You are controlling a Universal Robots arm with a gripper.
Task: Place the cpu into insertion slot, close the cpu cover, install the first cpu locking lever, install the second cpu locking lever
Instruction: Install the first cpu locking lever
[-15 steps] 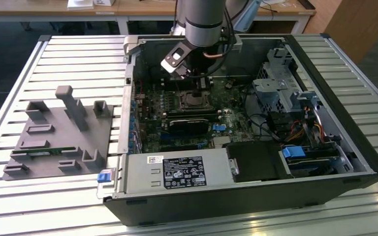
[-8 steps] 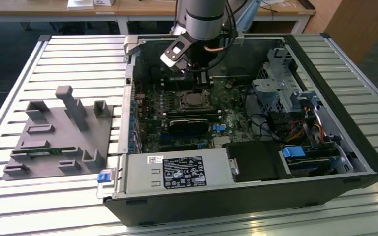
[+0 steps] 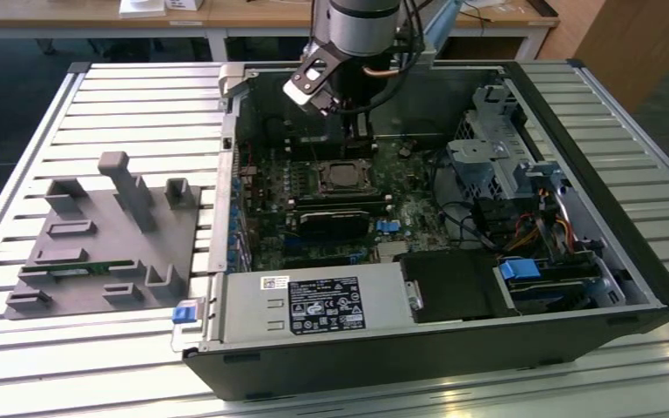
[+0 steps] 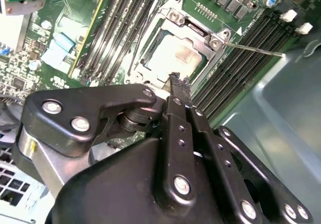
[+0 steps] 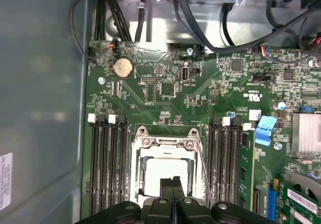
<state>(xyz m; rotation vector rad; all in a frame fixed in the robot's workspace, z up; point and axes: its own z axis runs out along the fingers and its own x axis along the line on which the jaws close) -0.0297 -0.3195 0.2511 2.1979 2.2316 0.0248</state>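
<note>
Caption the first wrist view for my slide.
Shut end effector over the pale silvery square cpu inside its dark-silver metal cover frame.

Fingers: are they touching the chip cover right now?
Cannot tell. In both wrist views the shut fingers overlap the edge of the cover around the chip, seen looking down along them, so neither contact nor a gap shows plainly.

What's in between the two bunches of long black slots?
The cpu, framed by its metal cpu cover, sits between them in the first wrist view.
</note>
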